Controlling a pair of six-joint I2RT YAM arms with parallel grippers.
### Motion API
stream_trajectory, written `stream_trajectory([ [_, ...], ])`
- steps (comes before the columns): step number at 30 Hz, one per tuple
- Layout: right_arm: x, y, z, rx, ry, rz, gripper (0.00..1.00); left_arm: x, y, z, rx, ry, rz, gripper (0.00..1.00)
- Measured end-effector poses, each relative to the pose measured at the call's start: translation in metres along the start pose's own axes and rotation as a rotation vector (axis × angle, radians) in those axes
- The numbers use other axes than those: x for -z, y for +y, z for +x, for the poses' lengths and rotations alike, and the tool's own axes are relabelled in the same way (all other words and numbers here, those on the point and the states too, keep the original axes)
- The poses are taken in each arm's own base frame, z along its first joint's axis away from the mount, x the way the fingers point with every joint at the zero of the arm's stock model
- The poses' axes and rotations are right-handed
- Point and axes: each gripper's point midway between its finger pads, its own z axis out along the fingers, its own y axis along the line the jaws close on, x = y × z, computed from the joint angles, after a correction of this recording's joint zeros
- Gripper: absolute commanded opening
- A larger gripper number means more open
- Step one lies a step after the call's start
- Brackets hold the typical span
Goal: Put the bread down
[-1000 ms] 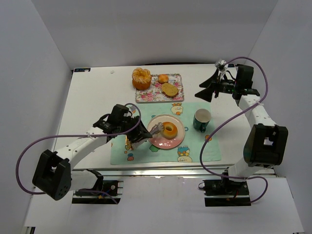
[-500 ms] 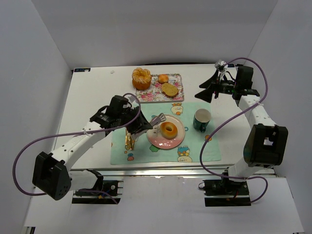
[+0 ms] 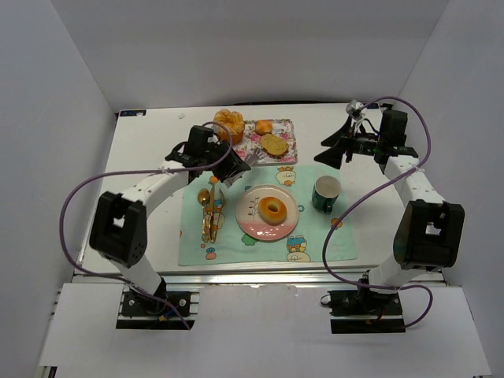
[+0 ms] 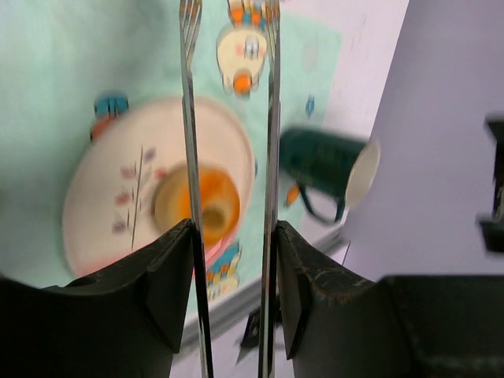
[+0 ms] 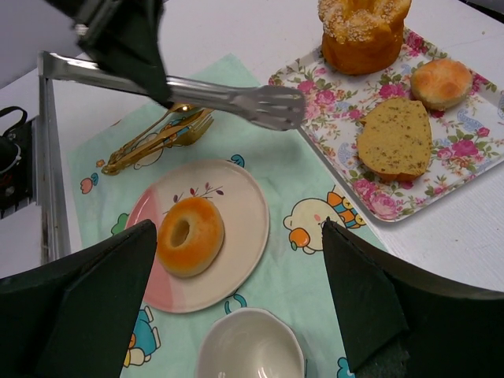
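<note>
— On the plate (image 3: pixel 253 224) near you, is the bread (image 3: pixel 273 209) down?
— Yes, it lies there, so that part looks done. Farther off, your left gripper (image 3: pixel 224 162) pinches the tongs (image 3: pixel 253 157), empty, by the tray (image 5: pixel 465 146). Your right gripper (image 3: pixel 331 148) is spread wide, holding nothing.

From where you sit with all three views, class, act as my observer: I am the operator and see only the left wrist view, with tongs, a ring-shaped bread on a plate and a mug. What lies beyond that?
Observer: A flowered tray sits at the placemat's far edge, carrying a bread slice and a small roll.
Operator: Anything beside the plate I could bump?
Observer: A gold fork and spoon lie on the placemat, left of the plate.
Operator: And the other arm?
Observer: The right hand is open and empty, near the far right corner of the table.
</note>
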Motion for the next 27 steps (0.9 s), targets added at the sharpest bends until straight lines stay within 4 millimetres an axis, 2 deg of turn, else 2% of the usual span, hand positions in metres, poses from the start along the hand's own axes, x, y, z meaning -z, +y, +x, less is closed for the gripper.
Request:
stream_trajectory([
  [5, 0.0, 0.0, 0.0, 0.002, -0.001, -0.001, 0.89, -0.049, 0.012, -0.038, 0.088, -0.031, 0.008, 0.53],
  [10, 0.0, 0.0, -0.001, 0.008, -0.003, -0.002, 0.89, -0.077, 0.017, -0.053, 0.138, -0.03, 0.03, 0.54],
  [21, 0.0, 0.0, 0.003, 0.005, -0.001, -0.003, 0.89, -0.088, 0.007, -0.058, 0.192, -0.014, 0.109, 0.54],
  [27, 0.0, 0.001, 0.003, 0.004, -0.001, -0.003, 0.89, -0.095, 0.011, -0.056, 0.219, 0.003, 0.109, 0.53],
])
